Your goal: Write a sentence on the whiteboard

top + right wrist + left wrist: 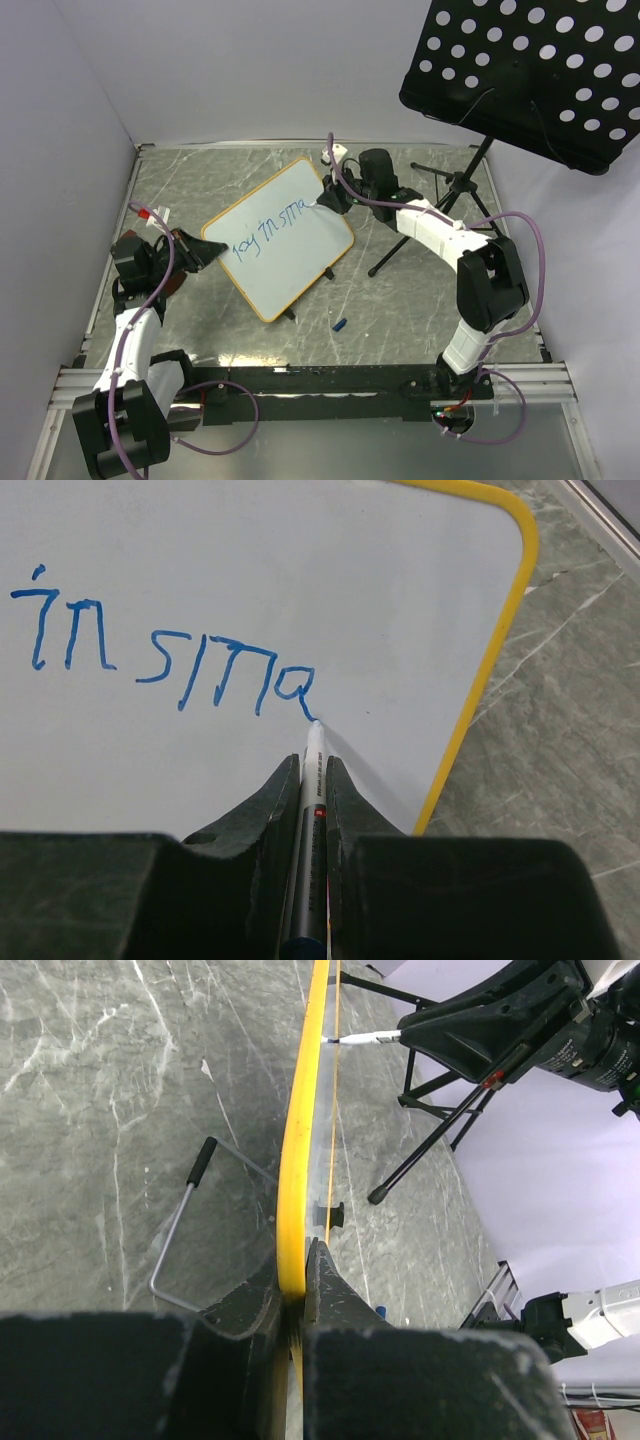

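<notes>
Two grippers engaged: my left gripper (293, 1282) clamps the board (300, 560) edge, right gripper (313, 772) pinches the marker (312, 755), tip just ahead at the text (225, 680) end. Light pressure, short strokes next.

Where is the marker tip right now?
In the right wrist view, the marker, clamped in the right end effector, has its tip on the whiteboard at the tail of the last blue letter, toward the board's yellow-framed right edge.

We count one whiteboard (285, 268), one marker (311, 780), one music stand (530, 70), one small blue cap (340, 323), and two grippers: left gripper (205, 247), right gripper (323, 200).
</notes>
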Robot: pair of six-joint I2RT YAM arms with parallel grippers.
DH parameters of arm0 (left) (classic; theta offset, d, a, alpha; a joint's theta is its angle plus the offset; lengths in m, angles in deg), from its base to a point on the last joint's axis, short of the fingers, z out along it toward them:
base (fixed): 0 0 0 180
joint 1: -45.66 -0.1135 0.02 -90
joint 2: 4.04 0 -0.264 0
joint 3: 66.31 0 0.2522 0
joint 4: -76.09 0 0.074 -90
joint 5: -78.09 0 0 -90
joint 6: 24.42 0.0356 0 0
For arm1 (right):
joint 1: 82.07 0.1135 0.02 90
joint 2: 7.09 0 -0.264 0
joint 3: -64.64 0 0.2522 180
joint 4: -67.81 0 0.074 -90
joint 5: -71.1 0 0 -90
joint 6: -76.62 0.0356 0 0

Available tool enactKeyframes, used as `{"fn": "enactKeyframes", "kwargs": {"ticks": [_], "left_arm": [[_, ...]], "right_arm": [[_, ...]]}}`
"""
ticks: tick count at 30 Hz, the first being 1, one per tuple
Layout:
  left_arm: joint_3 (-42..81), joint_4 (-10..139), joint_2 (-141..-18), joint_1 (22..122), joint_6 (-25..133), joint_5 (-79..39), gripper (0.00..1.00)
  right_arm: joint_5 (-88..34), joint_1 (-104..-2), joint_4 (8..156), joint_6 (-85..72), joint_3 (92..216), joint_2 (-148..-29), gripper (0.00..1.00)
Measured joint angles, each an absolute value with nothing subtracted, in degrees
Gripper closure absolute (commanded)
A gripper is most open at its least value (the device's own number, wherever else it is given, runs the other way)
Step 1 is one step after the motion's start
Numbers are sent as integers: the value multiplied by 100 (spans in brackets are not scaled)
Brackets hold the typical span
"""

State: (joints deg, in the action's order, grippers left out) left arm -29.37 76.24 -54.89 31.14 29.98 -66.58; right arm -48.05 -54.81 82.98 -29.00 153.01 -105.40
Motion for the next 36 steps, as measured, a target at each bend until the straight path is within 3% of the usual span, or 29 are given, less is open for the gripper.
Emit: {"fn": "enactKeyframes", "kwargs": {"ticks": [36], "left_arm": [[-2937, 7619, -5489, 3114, 2998, -6656, 99]], "right_arm": [[-4907, -5583, 8140, -2487, 16016, -10968, 100]]}}
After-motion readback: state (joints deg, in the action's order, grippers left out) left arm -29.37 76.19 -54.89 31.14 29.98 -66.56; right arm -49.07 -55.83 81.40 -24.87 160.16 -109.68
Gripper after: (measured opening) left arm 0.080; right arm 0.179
